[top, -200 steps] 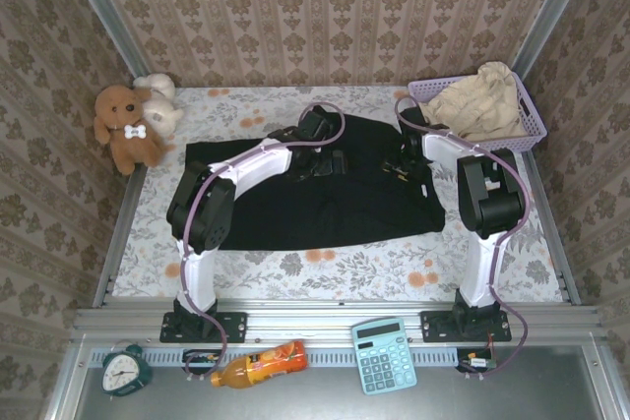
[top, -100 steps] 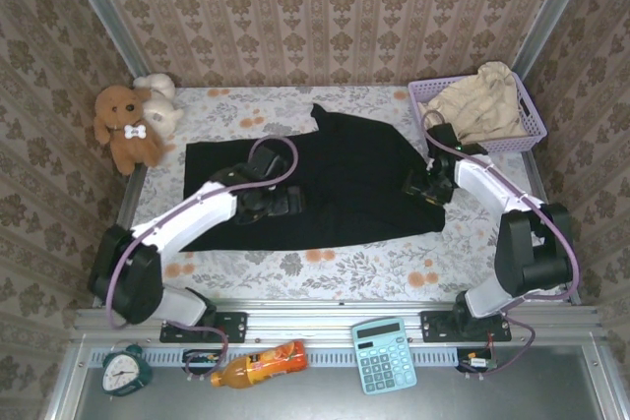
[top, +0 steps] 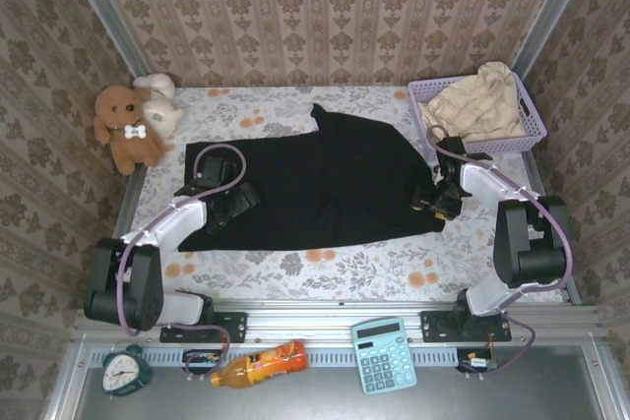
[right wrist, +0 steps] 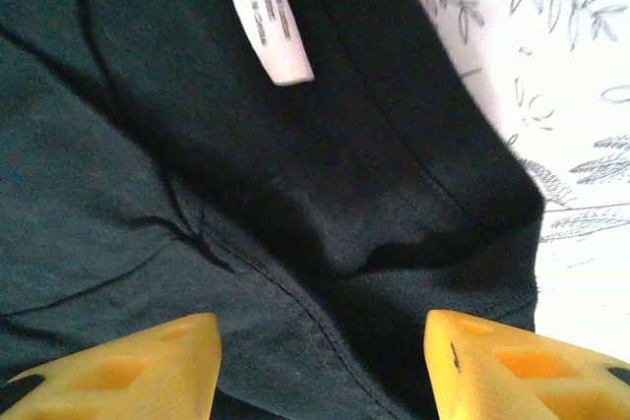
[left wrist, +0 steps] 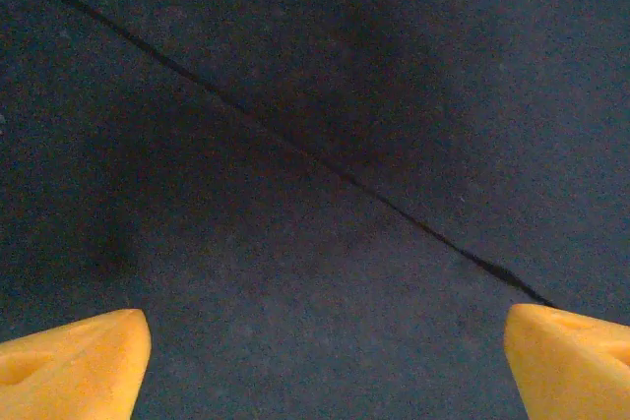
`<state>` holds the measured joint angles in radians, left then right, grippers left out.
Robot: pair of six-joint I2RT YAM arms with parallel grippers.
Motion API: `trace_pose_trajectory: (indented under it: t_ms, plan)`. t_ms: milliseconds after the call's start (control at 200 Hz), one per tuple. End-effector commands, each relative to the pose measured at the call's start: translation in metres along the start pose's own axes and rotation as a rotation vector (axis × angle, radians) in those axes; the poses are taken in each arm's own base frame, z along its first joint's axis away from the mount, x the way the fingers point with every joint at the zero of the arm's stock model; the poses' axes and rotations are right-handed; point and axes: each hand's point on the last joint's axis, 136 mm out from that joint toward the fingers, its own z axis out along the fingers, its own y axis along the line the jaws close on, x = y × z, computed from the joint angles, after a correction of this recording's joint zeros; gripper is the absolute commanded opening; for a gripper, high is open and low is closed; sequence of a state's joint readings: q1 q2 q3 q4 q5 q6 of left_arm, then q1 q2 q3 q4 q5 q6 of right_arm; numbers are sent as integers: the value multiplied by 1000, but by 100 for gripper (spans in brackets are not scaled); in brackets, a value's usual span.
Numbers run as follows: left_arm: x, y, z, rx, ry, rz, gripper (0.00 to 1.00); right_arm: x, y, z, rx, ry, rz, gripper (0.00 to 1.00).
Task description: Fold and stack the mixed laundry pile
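Swung outward over the black piece (top: 335, 174), my left claw (top: 242, 201) and right claw (top: 431, 202) hang open, empty; next I should pinch its ends to fold.

Brown damask wallpaper walls (top: 325, 7) around a floral-clothed table (top: 345, 268).
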<state>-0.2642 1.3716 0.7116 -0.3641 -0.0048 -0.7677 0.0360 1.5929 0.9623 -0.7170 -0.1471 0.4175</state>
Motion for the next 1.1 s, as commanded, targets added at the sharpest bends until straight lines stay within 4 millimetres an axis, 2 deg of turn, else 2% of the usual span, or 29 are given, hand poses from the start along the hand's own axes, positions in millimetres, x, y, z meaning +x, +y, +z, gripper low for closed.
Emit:
trace_pose_trajectory:
  t_ms: [0, 95, 165, 240, 330, 505, 605, 710, 780, 835, 880, 920, 990, 1050, 1095]
  plan:
    - [5, 4, 15, -10, 24, -34, 93, 4, 7, 10, -48, 23, 1, 58]
    - [18, 17, 25, -45, 59, -69, 93, 11, 10, 14, -87, 41, 14, 54]
    - [27, 26, 30, -64, 73, -89, 93, 15, 11, 14, -103, 42, 24, 46]
    - [32, 34, 33, -87, 82, -104, 93, 17, 5, 11, -87, 32, 48, 28]
    - [36, 42, 35, -116, 94, -102, 93, 15, -9, 3, -54, 13, 101, 0]
    - [41, 46, 39, -130, 121, -78, 93, 10, -46, -10, 16, -30, 207, 0]
    - [39, 45, 38, -130, 118, -77, 93, 15, -64, -8, 65, -20, 249, 0]
    - [36, 42, 34, -129, 120, -56, 93, 21, -71, -2, 100, 16, 253, 2]
    - [31, 33, 27, -103, 125, -34, 97, 21, -60, -3, 47, 23, 242, 31]
    - [24, 21, 16, -74, 123, -15, 100, 18, -52, -12, 27, -3, 225, 56]
    - [16, 10, 3, -56, 106, 12, 100, 13, -44, -24, 19, -42, 196, 69]
    - [9, 1, -11, -49, 78, 42, 100, 9, -35, -36, 8, -81, 171, 71]
    - [1, -24, -34, 5, 29, 119, 100, 3, -14, -53, -29, -141, 130, 69]
    - [1, -42, -47, 51, 6, 158, 100, 3, 5, -54, -57, -146, 107, 64]
    - [6, -53, -49, 90, 13, 163, 94, 5, 20, -50, -71, -144, 87, 58]
